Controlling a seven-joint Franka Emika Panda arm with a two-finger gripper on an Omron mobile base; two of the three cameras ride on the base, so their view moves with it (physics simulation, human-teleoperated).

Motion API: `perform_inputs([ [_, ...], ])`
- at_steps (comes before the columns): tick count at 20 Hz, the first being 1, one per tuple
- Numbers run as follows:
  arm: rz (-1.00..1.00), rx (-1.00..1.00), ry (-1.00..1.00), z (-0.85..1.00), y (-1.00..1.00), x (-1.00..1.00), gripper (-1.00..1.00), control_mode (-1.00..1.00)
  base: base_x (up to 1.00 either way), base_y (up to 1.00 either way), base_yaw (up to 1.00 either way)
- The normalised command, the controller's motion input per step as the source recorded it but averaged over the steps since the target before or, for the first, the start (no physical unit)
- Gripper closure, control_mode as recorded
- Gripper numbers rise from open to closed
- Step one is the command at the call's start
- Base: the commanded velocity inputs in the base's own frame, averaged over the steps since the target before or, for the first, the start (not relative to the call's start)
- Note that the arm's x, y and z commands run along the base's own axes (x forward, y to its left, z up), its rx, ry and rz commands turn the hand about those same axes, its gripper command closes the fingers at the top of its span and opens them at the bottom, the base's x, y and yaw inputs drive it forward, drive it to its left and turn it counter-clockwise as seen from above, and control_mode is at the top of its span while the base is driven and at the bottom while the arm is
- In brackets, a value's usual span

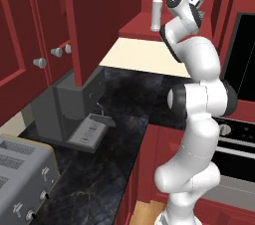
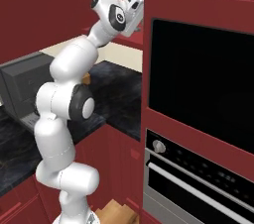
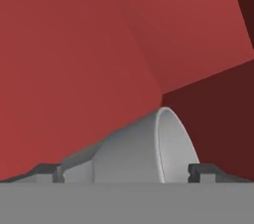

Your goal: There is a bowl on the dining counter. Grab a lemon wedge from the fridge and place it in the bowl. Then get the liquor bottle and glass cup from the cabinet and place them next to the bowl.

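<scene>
**Cup framed between open fingers inside the cabinet**

Up on the open red cabinet (image 1: 74,20) shelf, two task items are counted: one liquor bottle (image 1: 156,14), standing upright to the left of the raised hand, and one glass cup (image 3: 149,151), seen in the hand view close against the red inner walls. The gripper (image 3: 124,171) is spread wide, with one dark fingertip at each side of the cup; nothing is clamped yet. Whether the pads touch the glass cannot be told. The cabinet stage is judged to be in hand, with the cup being approached first and the bottle left for later. One toaster (image 1: 25,179) is seen on the near left counter, one wall oven (image 2: 198,89) at the right.
</scene>
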Motion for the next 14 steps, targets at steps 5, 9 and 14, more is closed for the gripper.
perform_inputs([
  [5, 0.0, 0.0, 0.04, -0.05, -0.01, 0.09, -1.0, -1.0, 0.0, 0.0, 0.0],
  [9, 0.0, 0.0, 0.14, -0.2, 0.0, 0.02, -1.0, -1.0, 0.0, 0.0, 0.0],
  [14, 0.0, 0.0, 0.14, -0.21, 0.0, 0.0, -1.0, -1.0, 0.0, 0.0, 0.0],
])
